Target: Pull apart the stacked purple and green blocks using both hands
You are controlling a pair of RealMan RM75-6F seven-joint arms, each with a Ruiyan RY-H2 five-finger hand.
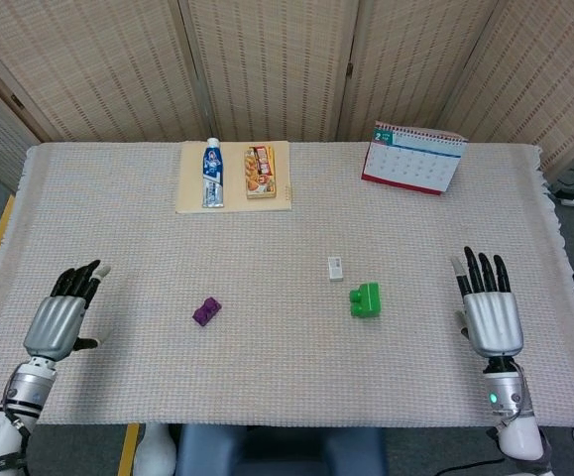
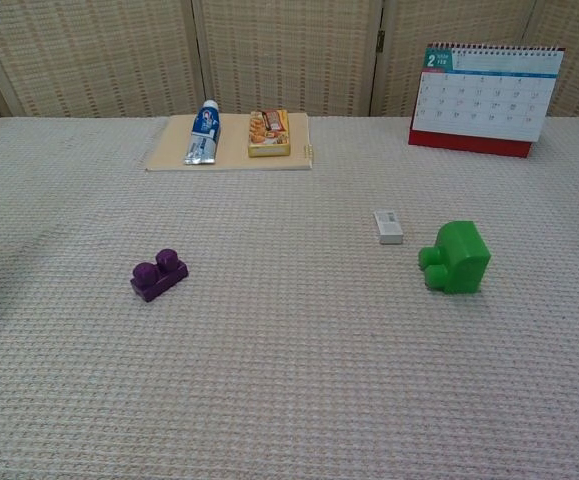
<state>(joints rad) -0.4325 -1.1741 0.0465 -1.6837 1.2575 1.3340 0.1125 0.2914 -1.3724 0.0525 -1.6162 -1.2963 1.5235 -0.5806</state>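
Observation:
The purple block (image 1: 206,311) (image 2: 158,275) lies alone on the cloth, left of centre. Well apart from it, right of centre, sits the green block (image 1: 366,299) (image 2: 455,257). My left hand (image 1: 60,317) hovers near the table's left edge with fingers spread and nothing in it, far from the purple block. Over at the right edge my right hand (image 1: 489,309) is also spread flat and holds nothing, clear of the green block. Neither hand shows in the chest view, apart from a sliver at its left border.
A small white eraser (image 1: 335,268) (image 2: 388,226) lies just beyond the green block. At the back, a board (image 1: 189,198) carries a toothpaste tube (image 1: 212,173) and a snack box (image 1: 259,171). A desk calendar (image 1: 413,157) stands at the back right.

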